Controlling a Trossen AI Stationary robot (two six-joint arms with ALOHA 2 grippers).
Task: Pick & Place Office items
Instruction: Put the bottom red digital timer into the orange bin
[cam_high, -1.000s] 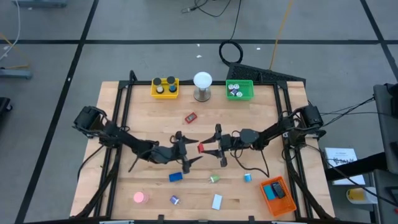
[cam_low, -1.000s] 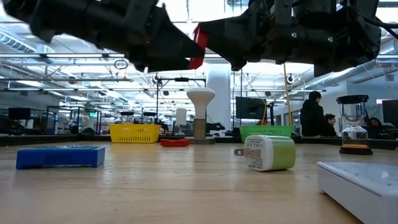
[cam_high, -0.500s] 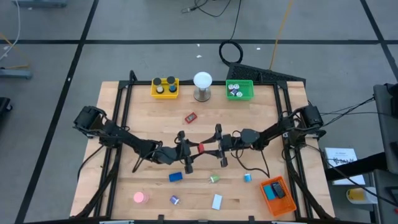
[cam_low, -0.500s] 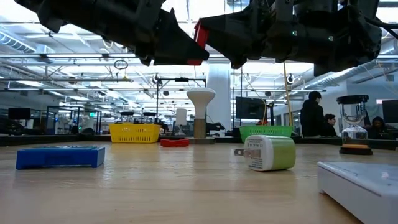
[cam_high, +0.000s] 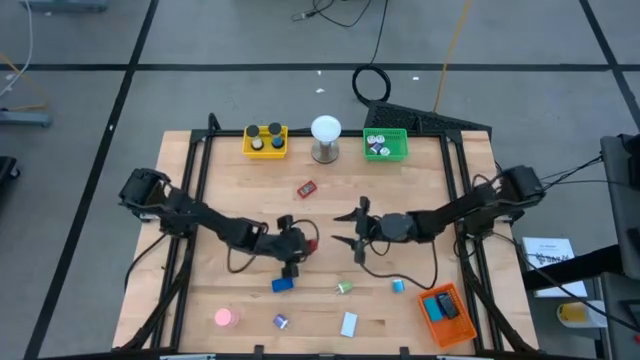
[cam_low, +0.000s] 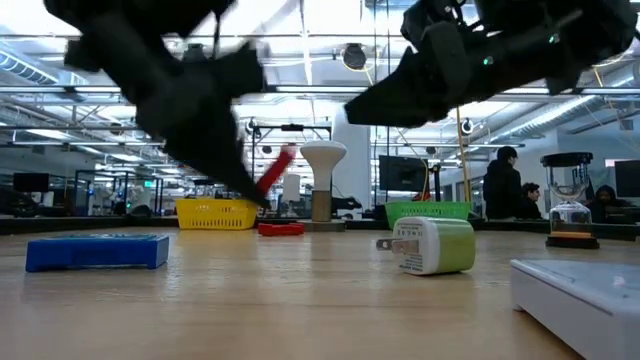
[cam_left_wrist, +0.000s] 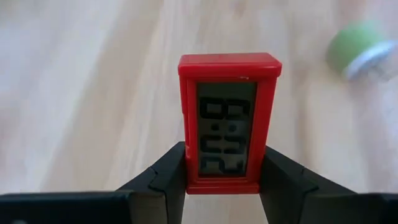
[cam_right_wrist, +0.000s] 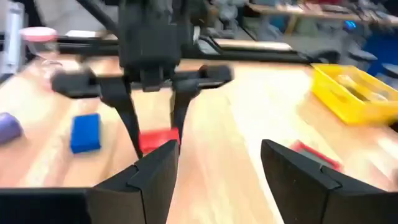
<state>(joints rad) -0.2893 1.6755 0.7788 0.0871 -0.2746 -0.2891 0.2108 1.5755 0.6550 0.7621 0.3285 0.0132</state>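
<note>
I see my left end effector (cam_high: 303, 244) near the middle of the desk (cam_high: 220, 195), clamped on a red timer (cam_left_wrist: 228, 122); the left wrist view shows both fingers (cam_left_wrist: 166, 177) pressed to its lower sides, its dark display facing the camera. In the low view the timer (cam_low: 275, 170) is tilted and clear of the wood. My right end effector (cam_high: 342, 229) hangs just beside it, across a small gap, its fingers (cam_right_wrist: 152, 174) spread apart with nothing between them. Below the left end effector lies a blue block (cam_high: 282, 285), with a green charger plug (cam_high: 344, 288) and a blue roll (cam_high: 398, 286) farther along. A second red piece (cam_high: 306, 188) lies toward the back. A pink disc (cam_high: 224, 318) sits near the front edge, well apart from both arms.
</note>
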